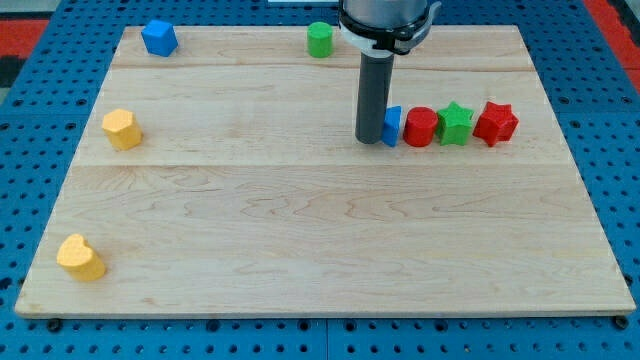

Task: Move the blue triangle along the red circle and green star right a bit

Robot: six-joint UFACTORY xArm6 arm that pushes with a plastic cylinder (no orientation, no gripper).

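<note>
Since the push goes toward 3 o'clock, the rod's tip [372,139] sits at the 9 o'clock side of the small blue triangle block [392,126], apparently touching. Red circle block [420,127], green star block [454,123] and red star block [495,122] line up beyond, upper right of the wooden board [300,250]. No jaws: nothing held.

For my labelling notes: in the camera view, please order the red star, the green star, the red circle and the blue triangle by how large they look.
1. red star
2. red circle and green star: look alike, unranked
3. blue triangle: smallest, but my tip hides part.
</note>
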